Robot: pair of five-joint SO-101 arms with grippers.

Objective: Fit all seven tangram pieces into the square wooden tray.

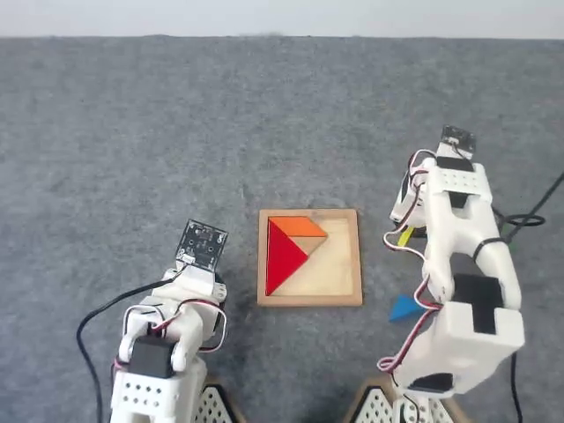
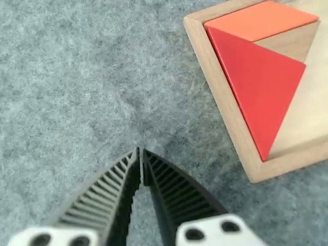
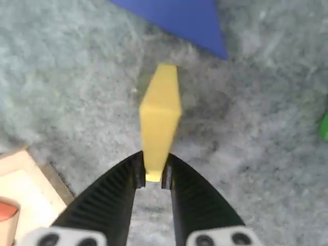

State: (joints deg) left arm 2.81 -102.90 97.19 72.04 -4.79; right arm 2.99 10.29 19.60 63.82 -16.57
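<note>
**Yellow piece in the right pincer, tray off to its left**

The right pincer (image 3: 152,171) is closed down to a narrow gap on one end of the yellow piece (image 3: 160,115). The piece is held on edge, its long axis running straight out in line with the fingers and away from the wrist. The wooden tray (image 1: 308,302) lies to the left of this pincer, between the two arms, with one corner close beside the fingers in the right wrist view. The right arm is plainly the one nearer to the job.

Inside the tray, the red triangle (image 1: 284,256) and the orange piece (image 1: 302,226) fill the left and far part. The near and right part is bare wood, and the yellow piece probably has to be laid flat there.

The left pincer (image 2: 141,152) is closed with nothing in it, over the grey tabletop (image 1: 132,132) just left of the tray. A blue piece (image 1: 404,307) and a green piece (image 3: 324,125) lie loose near the right arm.

I can read no writing on the tray or the pieces.
</note>
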